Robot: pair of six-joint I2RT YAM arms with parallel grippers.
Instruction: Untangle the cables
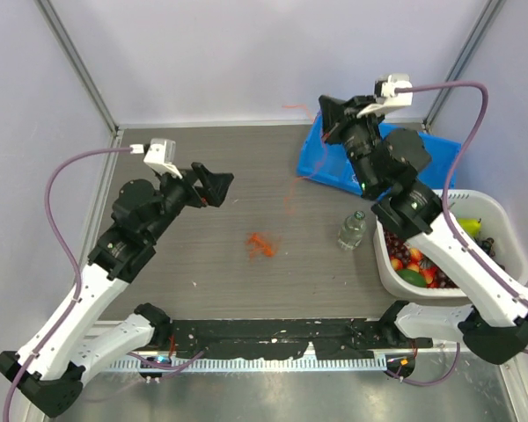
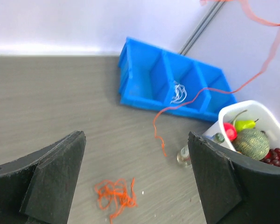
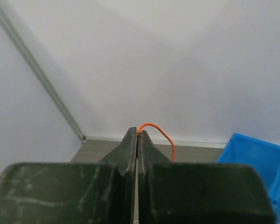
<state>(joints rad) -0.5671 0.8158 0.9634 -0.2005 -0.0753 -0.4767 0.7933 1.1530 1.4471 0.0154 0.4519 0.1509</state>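
A small clump of red-orange cables (image 1: 261, 245) lies on the table's middle; it also shows in the left wrist view (image 2: 114, 194). My right gripper (image 1: 324, 112) is raised at the back right, shut on one red-orange cable (image 3: 156, 131). That cable (image 2: 200, 95) hangs down over the blue bin to the table (image 1: 292, 189). A white cable (image 2: 178, 92) lies bunched in the blue bin (image 1: 334, 163). My left gripper (image 1: 222, 186) is open and empty, above the table left of the clump.
A white basket (image 1: 493, 211) of fruit stands at the right. A small clear bottle (image 1: 351, 231) stands beside it. The enclosure's back wall and corner posts are close behind the right gripper.
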